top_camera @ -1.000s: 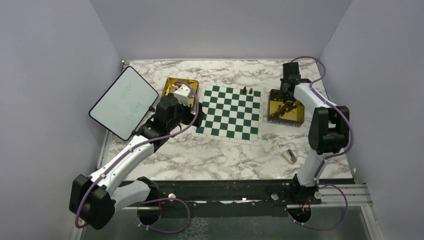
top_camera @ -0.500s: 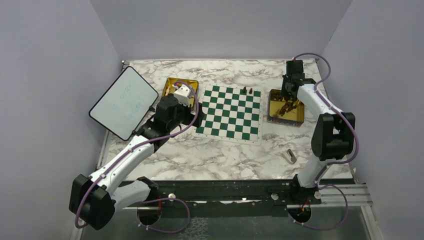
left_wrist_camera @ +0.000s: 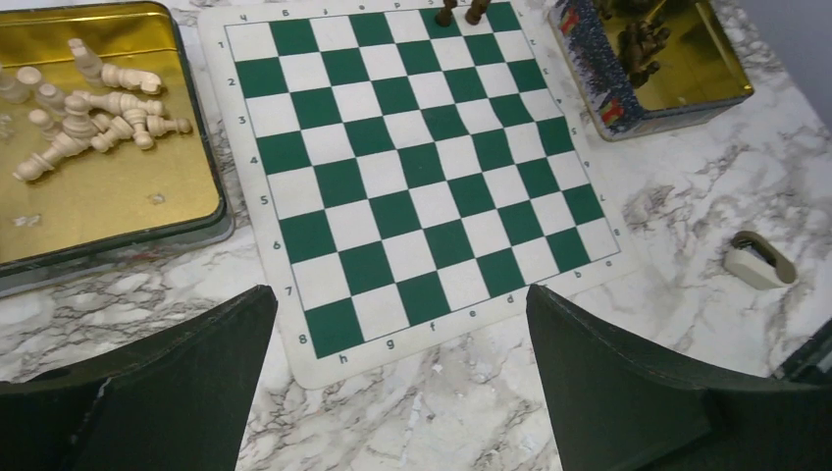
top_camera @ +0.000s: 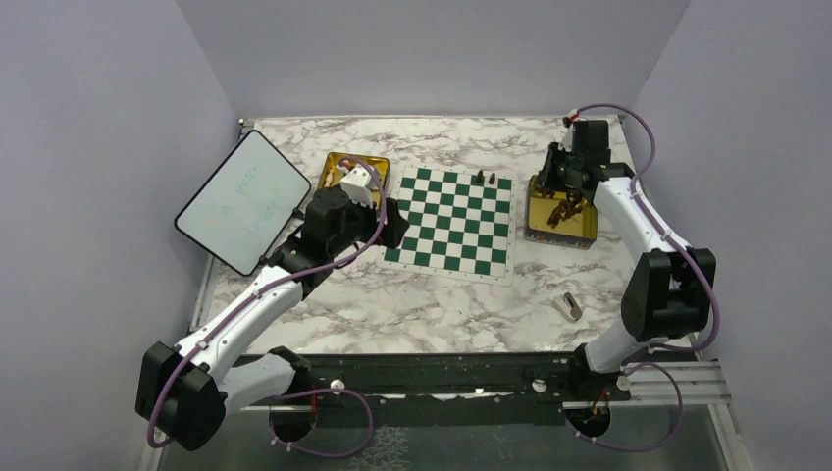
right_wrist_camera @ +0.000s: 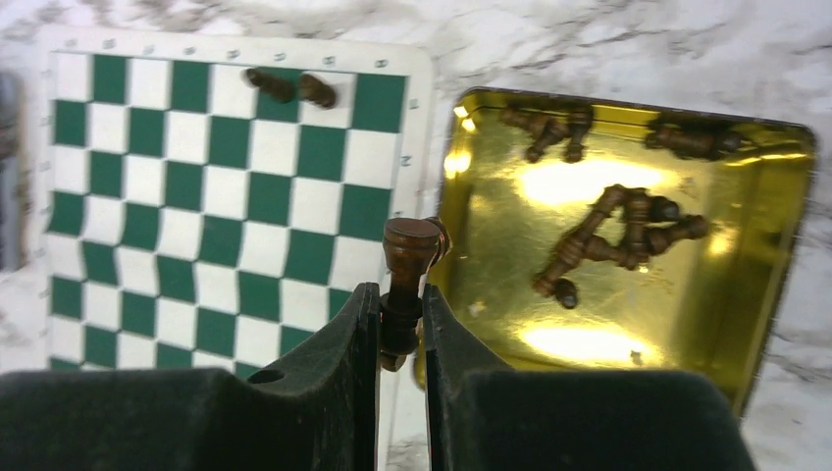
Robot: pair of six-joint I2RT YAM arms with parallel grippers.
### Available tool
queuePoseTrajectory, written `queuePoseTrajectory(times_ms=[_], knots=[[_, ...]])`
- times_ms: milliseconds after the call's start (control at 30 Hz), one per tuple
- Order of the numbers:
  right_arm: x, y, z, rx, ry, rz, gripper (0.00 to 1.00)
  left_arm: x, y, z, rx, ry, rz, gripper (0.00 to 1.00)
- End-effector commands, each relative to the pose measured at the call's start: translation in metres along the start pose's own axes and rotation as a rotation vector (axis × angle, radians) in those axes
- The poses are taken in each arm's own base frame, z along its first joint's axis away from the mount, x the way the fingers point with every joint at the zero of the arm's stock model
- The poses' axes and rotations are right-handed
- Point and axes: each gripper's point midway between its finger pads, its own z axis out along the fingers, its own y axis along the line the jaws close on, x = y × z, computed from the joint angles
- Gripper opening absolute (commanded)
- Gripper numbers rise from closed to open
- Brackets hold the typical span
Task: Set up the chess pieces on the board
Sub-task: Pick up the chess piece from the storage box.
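Chess piece point(right_wrist_camera: 410, 240), dark: right gripper point(right_wrist_camera: 400, 299) jaws are clenching it upright beside the board point(right_wrist_camera: 196, 177) for placing; left gripper point(left_wrist_camera: 397, 294) jaws are gaping empty.

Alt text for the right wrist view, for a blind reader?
The right gripper is shut on a dark brown chess piece, held upright in front of the seam between the green-and-white board and a gold tray. Two more dark pieces sit near the board's far edge, and a scatter of dark pieces lies in the tray.

Green-white board point(top_camera: 451, 221), two dark pieces point(top_camera: 485, 178) on it
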Motion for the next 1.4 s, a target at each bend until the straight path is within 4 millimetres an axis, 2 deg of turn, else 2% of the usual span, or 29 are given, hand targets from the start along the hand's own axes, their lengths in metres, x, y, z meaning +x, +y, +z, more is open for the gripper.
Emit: queuePoseTrajectory(times_ms=[0,167,333,467,567,667,733,833,1000,1067,1200,1300,1367], knots=[[-0.006,0.058,-0.026,-0.291,-0.047,0.011,0.13,-0.01,-0.026,0.001,0.113,-0.036,-0.132,0.98],[0.001,0.097,-0.052,-0.478,-0.105,-0.055,0.13,-0.025,-0.043,0.005,0.183,-0.023,-0.261,0.92],[0.008,0.126,-0.075,-0.61,-0.145,-0.069,0.13,-0.03,-0.065,0.011,0.297,0.01,-0.339,0.86],[0.016,0.152,-0.093,-0.726,-0.137,-0.072,0.13,-0.034,-0.07,0.015,0.329,0.013,-0.403,0.82],[0.021,0.169,-0.104,-0.783,-0.132,-0.065,0.13,-0.035,-0.077,0.016,0.367,0.054,-0.525,0.76],[0.026,0.187,-0.116,-0.832,-0.117,-0.053,0.14,-0.048,-0.097,0.008,0.505,0.046,-0.623,0.72],[0.028,0.199,-0.125,-0.866,-0.109,-0.048,0.14,-0.058,-0.101,0.002,0.543,0.007,-0.663,0.72],[0.027,0.214,-0.139,-0.93,-0.113,-0.019,0.14,-0.071,-0.1,-0.002,0.546,-0.06,-0.629,0.72],[0.023,0.229,-0.161,-1.038,-0.122,0.027,0.14,-0.079,-0.098,-0.005,0.554,-0.134,-0.547,0.85],[0.024,0.233,-0.163,-1.046,-0.118,0.022,0.14,-0.081,-0.096,-0.003,0.549,-0.157,-0.503,0.87],[0.028,0.236,-0.167,-1.066,-0.091,0.02,0.14,-0.075,-0.088,0.004,0.506,-0.17,-0.481,0.85],[0.028,0.24,-0.181,-1.123,-0.092,0.028,0.14,-0.072,-0.09,0.005,0.533,-0.184,-0.432,0.83],[0.026,0.242,-0.191,-1.157,-0.094,0.035,0.14,-0.077,-0.095,-0.001,0.577,-0.222,-0.384,0.83]])
